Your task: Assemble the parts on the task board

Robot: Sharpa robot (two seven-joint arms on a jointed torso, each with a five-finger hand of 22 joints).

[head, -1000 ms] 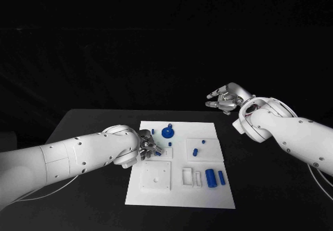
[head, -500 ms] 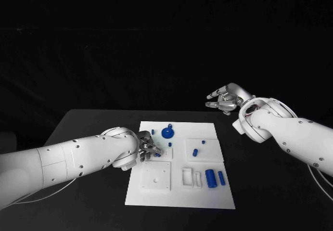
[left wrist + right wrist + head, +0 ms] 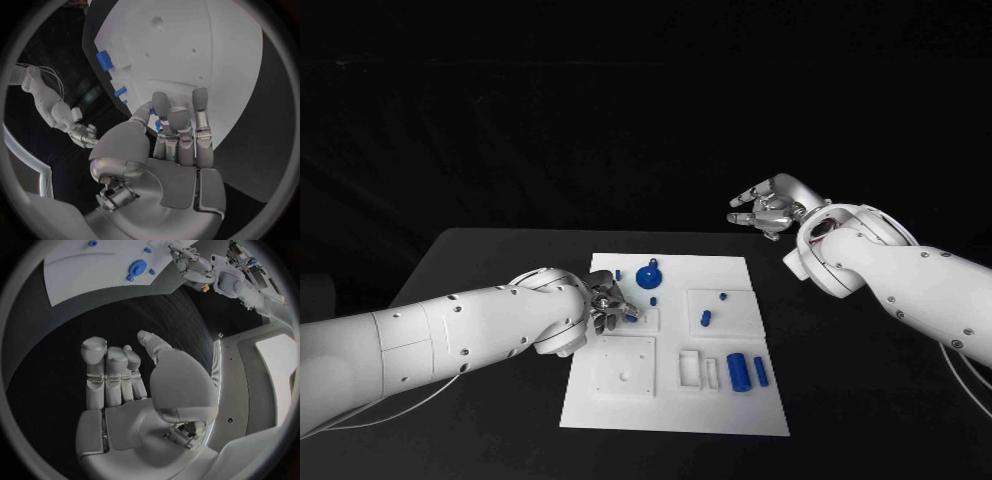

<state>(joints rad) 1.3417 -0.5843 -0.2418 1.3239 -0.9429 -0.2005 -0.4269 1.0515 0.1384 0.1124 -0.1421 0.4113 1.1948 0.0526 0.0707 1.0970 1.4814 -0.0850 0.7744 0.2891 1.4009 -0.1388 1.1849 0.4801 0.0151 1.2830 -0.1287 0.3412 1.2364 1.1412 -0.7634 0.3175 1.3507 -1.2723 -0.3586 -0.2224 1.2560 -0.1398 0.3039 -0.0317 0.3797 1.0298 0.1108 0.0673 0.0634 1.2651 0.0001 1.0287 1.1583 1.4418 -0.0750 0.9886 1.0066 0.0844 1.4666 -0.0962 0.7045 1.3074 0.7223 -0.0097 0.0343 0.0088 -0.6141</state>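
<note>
The white task board (image 3: 672, 400) lies mid-table. My left hand (image 3: 609, 304) is down on the board's left side, fingers bunched together. A small blue part (image 3: 630, 317) sits at its fingertips, and in the left wrist view a sliver of this blue part (image 3: 158, 123) shows between the thumb and fingers of the left hand (image 3: 178, 137). A round blue part (image 3: 648, 274) and small blue pegs (image 3: 707, 317) lie just beyond. Two blue cylinders (image 3: 737, 370) rest at the near right. My right hand (image 3: 763, 207) hangs above the table's far right edge, fingers apart, holding nothing; the right wrist view shows the right hand (image 3: 122, 382) bare.
A raised white square block (image 3: 626, 365) and narrow white frames (image 3: 691, 366) stand on the board's near half. Black table (image 3: 473, 270) surrounds the board on every side. My left forearm (image 3: 459, 335) lies over the table's left part.
My left hand has edged a little further over the board with the small blue part at its fingertips. The right hand has stayed where it was.
</note>
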